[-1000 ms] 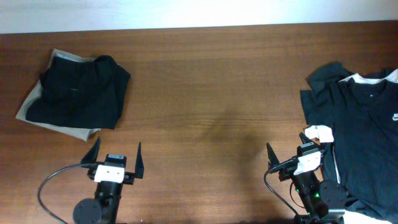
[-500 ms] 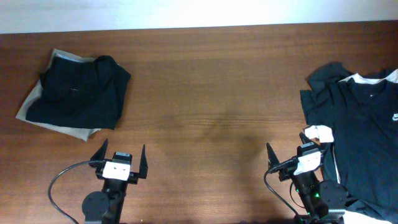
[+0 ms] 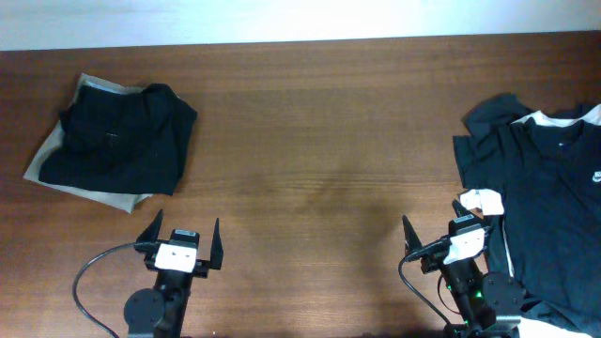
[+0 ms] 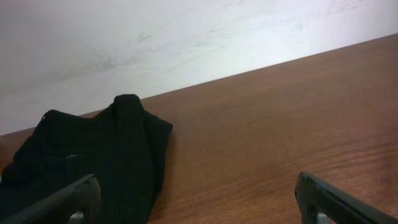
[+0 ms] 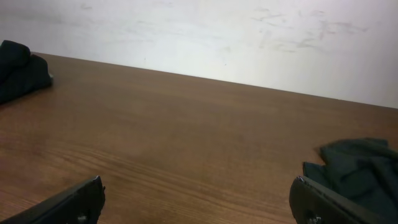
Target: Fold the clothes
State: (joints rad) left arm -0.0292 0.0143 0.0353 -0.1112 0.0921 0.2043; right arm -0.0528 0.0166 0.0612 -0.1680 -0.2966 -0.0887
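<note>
Both grippers sat open at the near table edge, nothing held.
L gripper [image 3: 183, 227] & R gripper [image 3: 451, 227] had fingers spread wide, empty, over the table [image 3: 319, 122]. A folded black garment [image 3: 117, 141] lay far left on beige trousers [image 3: 39, 161]. Black shirts [image 3: 554, 178] were piled at the R edge beside the R gripper, poss. touching it.

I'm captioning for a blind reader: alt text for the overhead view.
Wooden table from above: a folded black garment on a beige garment far left, unfolded black shirts at right, left gripper and right gripper open near the front edge.
</note>
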